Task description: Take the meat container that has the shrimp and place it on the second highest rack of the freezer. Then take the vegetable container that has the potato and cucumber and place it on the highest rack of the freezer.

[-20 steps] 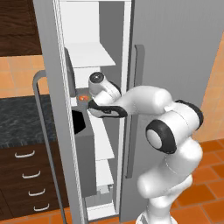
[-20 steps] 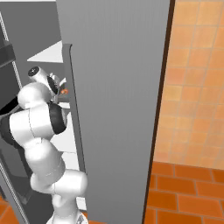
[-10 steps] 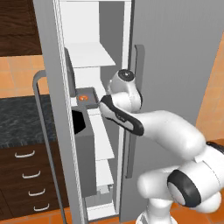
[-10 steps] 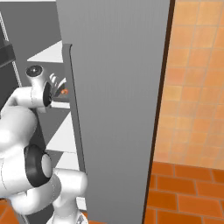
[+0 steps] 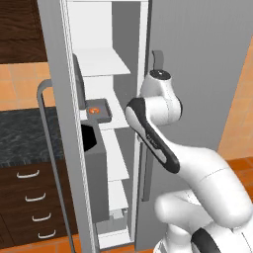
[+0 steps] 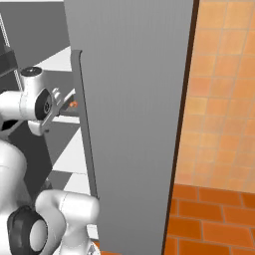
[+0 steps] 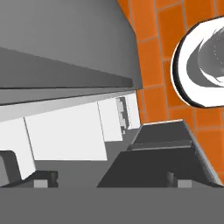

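The freezer point(image 5: 106, 29) stands open, white inside. The meat container point(image 5: 97, 109), a dark tray with the tiny orange shrimp point(image 5: 95, 109) in it, rests on the second highest rack point(image 5: 117, 117), at its front left. In the right base view the shrimp point(image 6: 73, 104) peeks out beside the door edge. My gripper point(image 6: 56, 99) hangs in front of that rack, apart from the tray, turned downward. In the hand view my gripper point(image 7: 109, 179) is open, its fingertips point(image 7: 42, 177) wide apart with nothing between them. The vegetable container, potato and cucumber are out of view.
The highest rack point(image 5: 101, 62) is bare. A dark bin point(image 5: 95, 170) hangs on the open door, whose bar handle point(image 5: 47, 148) juts left. The closed grey door point(image 6: 134, 99) stands right of the arm. A dark counter with drawers point(image 5: 22, 148) lies left; orange floor tiles point(image 6: 219, 219) below.
My hand has drawn back out of the freezer, away from the meat container, and swung toward the closed door. The container stays on the rack. The jaws stayed open.
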Motion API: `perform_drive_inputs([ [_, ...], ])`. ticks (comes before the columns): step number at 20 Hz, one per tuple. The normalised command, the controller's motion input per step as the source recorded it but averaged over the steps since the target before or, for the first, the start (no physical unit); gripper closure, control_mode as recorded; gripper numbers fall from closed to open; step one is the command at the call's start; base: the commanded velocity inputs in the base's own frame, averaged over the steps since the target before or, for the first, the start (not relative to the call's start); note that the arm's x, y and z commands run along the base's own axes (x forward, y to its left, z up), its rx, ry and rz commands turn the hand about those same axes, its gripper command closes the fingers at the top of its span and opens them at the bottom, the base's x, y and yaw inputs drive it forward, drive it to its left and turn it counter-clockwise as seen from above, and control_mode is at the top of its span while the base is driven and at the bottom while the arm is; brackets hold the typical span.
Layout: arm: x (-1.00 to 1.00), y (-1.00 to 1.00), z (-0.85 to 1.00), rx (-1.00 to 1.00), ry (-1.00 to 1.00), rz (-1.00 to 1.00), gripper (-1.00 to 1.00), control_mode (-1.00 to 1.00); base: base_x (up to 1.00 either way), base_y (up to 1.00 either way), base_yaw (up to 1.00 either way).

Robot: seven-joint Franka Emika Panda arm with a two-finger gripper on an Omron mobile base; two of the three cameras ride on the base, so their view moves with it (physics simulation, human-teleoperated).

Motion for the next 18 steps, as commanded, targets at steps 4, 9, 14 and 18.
perform_drive_inputs([
  [4, -0.75, -0.07, -0.03, 0.00, -0.02, -0.01, -1.00, 1.00, -0.25, -0.05, 0.00],
  [9, 0.00, 0.00, 0.00, 0.00, 0.00, 0.00, -1.00, 1.00, -1.00, -0.23, 0.26],
  [14, 0.00, 0.00, 0.00, 0.00, 0.00, 0.00, -1.00, 1.00, -0.79, -0.11, 0.72],
  [18, 0.00, 0.00, 0.00, 0.00, 0.00, 0.00, -1.00, 1.00, -0.20, 0.00, 0.97],
])
